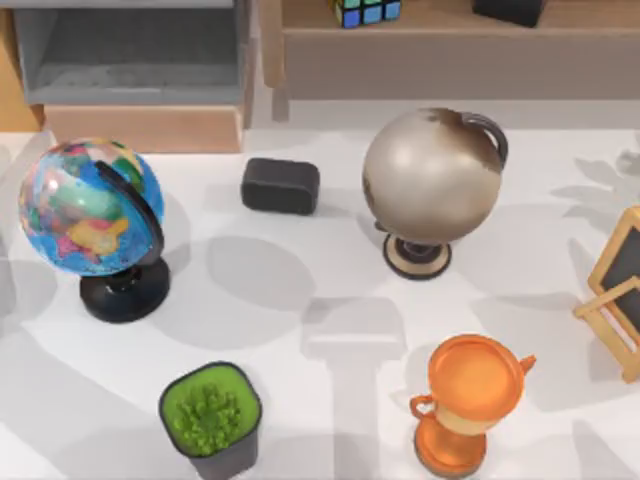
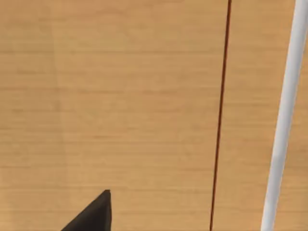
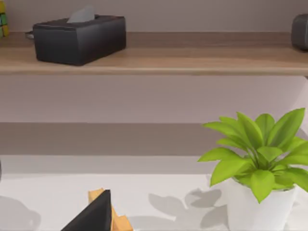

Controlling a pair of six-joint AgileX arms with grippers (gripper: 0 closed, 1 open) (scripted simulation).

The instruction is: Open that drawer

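Observation:
The drawer [image 1: 145, 128] is at the table's far left, a light wooden front panel with a grey box-shaped inside [image 1: 130, 55] showing behind it. In the left wrist view a light wooden panel [image 2: 120, 96] lies very close, crossed by a thin dark seam [image 2: 219, 120], with a white bar [image 2: 286, 120] running along one side. A dark tip of my left gripper [image 2: 91, 216] pokes into that view, close to the wood. A dark tip of my right gripper [image 3: 94, 214] shows above the white table, facing the back shelf.
On the table stand a blue globe [image 1: 90, 210], a grey-brown globe [image 1: 432, 178], a black block [image 1: 280, 186], a potted green plant [image 1: 210, 415], an orange trophy [image 1: 470, 395] and a small wooden easel board [image 1: 620, 290]. The back shelf holds a black tissue box [image 3: 79, 38]; a leafy plant [image 3: 260, 159] stands below.

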